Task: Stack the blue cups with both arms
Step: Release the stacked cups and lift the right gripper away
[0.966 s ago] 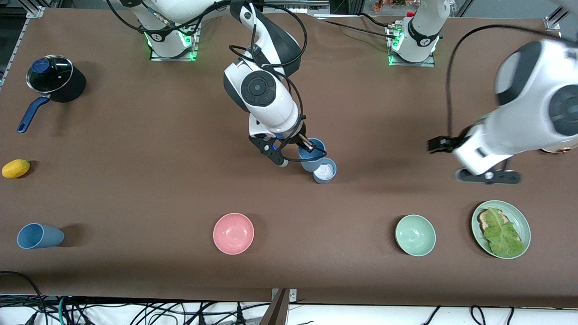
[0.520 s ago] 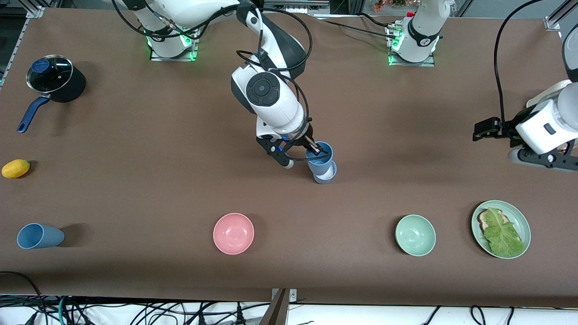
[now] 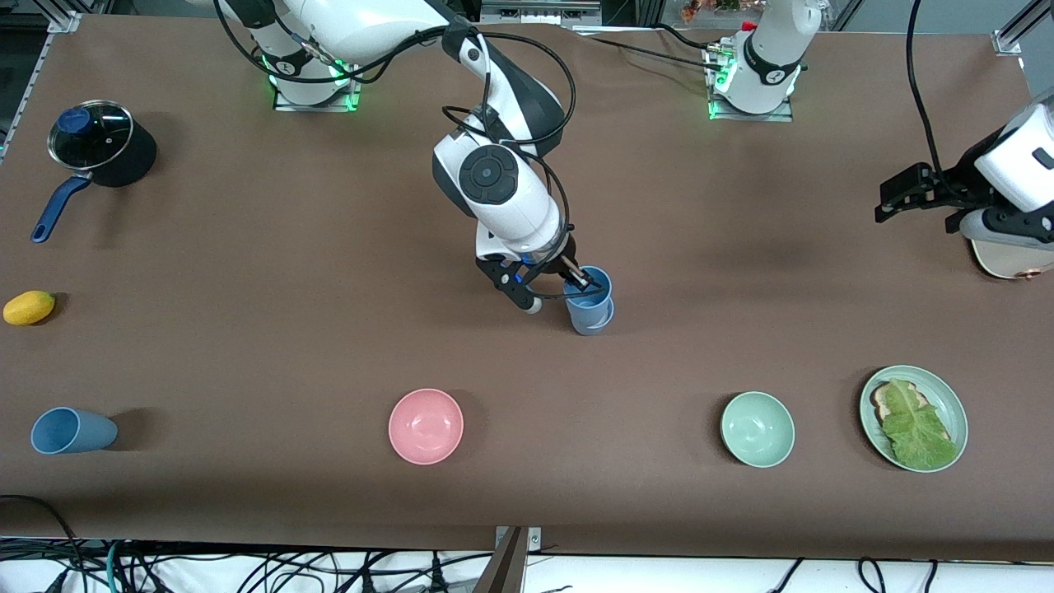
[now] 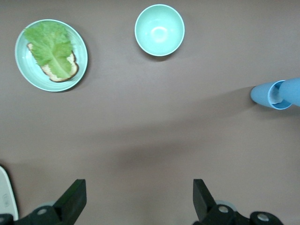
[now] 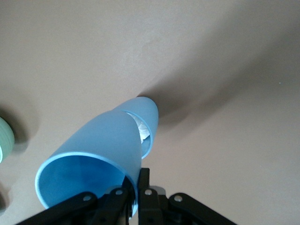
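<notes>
My right gripper (image 3: 581,282) is shut on the rim of a blue cup (image 3: 589,290) and holds it partly inside a second blue cup (image 3: 594,321) that stands at the table's middle. In the right wrist view the held cup (image 5: 93,154) enters the standing cup (image 5: 146,119), which has something white inside. A third blue cup (image 3: 70,431) lies on its side near the front camera at the right arm's end. My left gripper (image 3: 897,196) is open and empty, raised over the left arm's end of the table; its fingertips (image 4: 75,199) frame bare tabletop.
A pink bowl (image 3: 426,425), a pale green bowl (image 3: 757,428) and a green plate with lettuce on bread (image 3: 912,417) sit near the front camera. A lidded black pot (image 3: 97,144) and a yellow lemon (image 3: 29,306) are at the right arm's end.
My right gripper has carried its cup over the standing cup and lowered it into it. My left arm has swung up and away toward its own end of the table.
</notes>
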